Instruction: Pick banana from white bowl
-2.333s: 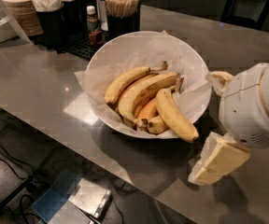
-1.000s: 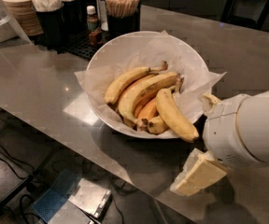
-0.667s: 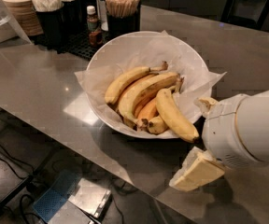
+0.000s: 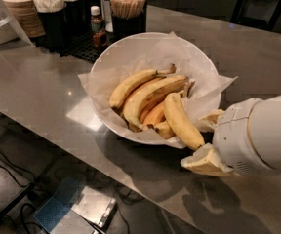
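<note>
The arm (image 4: 262, 135) is a fat, smooth white cylinder with a paler band and a fine seam near its end. Its gripper (image 4: 193, 143), at the near right rim of the bowl (image 4: 110, 122), has 2 cream, wedge-shaped fingers (image 4: 205, 162) with dull yellowish faces, set apart from each other.

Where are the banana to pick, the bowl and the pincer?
Banana (image 4: 179, 121): camera view, middle of its body.
Bowl (image 4: 106, 58): camera view, upper-left rim.
Pincer (image 4: 198, 141): camera view, midway between its fingertips, at the banana's near end.
</note>
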### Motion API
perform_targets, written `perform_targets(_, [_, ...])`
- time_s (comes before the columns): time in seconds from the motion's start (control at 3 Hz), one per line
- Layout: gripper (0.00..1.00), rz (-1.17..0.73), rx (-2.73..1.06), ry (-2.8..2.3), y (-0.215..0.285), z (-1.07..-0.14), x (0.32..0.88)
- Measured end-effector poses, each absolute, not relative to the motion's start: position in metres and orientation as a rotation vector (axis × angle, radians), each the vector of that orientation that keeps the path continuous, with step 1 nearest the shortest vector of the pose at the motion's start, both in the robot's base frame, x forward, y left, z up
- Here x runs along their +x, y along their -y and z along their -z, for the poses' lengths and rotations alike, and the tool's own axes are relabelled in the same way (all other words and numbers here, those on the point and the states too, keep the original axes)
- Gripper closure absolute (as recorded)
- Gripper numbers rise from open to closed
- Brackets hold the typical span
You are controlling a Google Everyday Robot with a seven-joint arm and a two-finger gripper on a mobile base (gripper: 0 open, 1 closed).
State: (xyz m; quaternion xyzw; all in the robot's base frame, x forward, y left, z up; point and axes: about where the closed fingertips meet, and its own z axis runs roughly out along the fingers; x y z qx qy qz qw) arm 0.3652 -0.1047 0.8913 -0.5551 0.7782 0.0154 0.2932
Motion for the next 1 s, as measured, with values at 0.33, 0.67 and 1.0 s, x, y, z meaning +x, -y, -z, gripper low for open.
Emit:
perform_targets(0.33, [0.72, -0.041, -1.478, -2.073, 0.1047, -0.8913, 0.3652])
perform_targets(0.67, [0.95, -0.041, -1.479, -2.073, 0.1047, -0.8914, 0.3652])
perform_targets(1.0, [1.00, -0.036, -1.482, -2.069, 0.1038, -0.8939, 0.3653])
